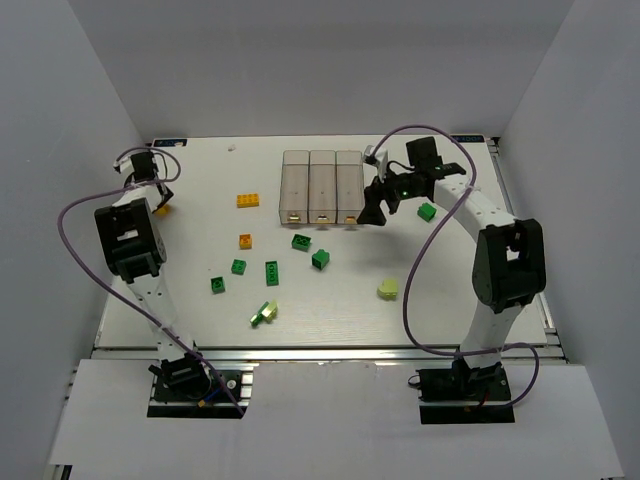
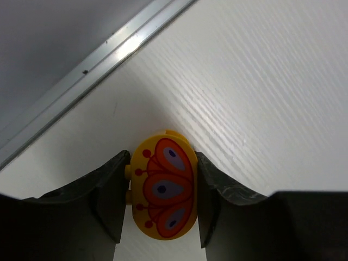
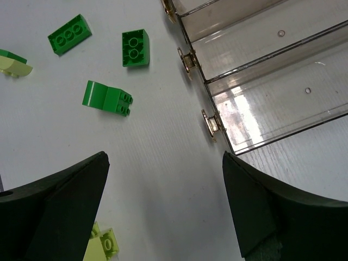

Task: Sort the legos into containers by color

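My left gripper [image 1: 160,206] is at the far left of the table, near its edge. It is shut on an orange lego [image 2: 162,190] printed with a red butterfly; both fingers press its sides just above the table. My right gripper [image 1: 376,206] hangs open and holds nothing [image 3: 164,157], just right of the near end of the three clear containers [image 1: 322,175], whose latched ends [image 3: 255,68] show in the right wrist view. Loose on the table lie orange legos [image 1: 249,200] [image 1: 245,240], green ones [image 1: 301,241] [image 1: 320,259] [image 1: 271,272] and pale yellow-green ones [image 1: 388,289] [image 1: 264,314].
More green bricks lie at the left [image 1: 238,266] [image 1: 217,284], and one [image 1: 427,211] sits beside the right arm. The metal table rim [image 2: 98,60] runs close to the left of the left gripper. White walls enclose the table on three sides. Purple cables loop over both arms.
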### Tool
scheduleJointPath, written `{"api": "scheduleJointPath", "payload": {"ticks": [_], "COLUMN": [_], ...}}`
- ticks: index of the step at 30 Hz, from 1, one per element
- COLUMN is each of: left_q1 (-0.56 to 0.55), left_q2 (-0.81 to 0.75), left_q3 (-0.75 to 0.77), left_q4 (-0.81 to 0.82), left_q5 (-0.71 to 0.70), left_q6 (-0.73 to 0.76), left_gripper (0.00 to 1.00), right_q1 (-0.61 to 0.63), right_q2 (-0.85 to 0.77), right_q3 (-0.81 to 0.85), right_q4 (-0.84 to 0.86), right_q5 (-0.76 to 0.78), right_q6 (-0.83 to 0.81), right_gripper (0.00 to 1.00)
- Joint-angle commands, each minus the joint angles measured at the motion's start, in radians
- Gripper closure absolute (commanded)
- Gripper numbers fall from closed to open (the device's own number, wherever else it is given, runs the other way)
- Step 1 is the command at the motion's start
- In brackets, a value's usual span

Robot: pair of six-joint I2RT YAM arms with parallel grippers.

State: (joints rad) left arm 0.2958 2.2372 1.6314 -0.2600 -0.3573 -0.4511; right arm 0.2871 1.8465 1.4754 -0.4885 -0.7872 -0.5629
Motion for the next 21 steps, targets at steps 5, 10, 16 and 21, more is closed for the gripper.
{"api": "scheduleJointPath", "payload": {"ticks": [5,10,16,21], "left_q1": [0.009,-0.015,-0.159,-0.357], "left_q2": [-0.174,-0.335,-0.540,-0.620], "left_q3": [-0.131,-0.260,-0.452,-0.538], "left_q4": [0.083,0.209,0.317,0.363], "left_q5": [0.155,0.334,0.543,0.595], "left_q6": [-0.046,-0.123,-0.190,-0.232], "left_gripper": [0.84,0.95,0.98,0.98], "right_q1": [-0.008,-0.012,-0.022,-0.028], "right_q2": [-0.125,-0.187,-0.219,-0.213], "right_q3": [-0.050,-0.108,-0.147,-0.130], "right_q4": [-0.002,0.024,0.057,0.074], "right_q5": [0.000,0.014,0.022,0.019], "right_q6": [-0.032,-0.005,0.066,0.121], "right_gripper": [0.11,0.11,0.31,0.82]}}
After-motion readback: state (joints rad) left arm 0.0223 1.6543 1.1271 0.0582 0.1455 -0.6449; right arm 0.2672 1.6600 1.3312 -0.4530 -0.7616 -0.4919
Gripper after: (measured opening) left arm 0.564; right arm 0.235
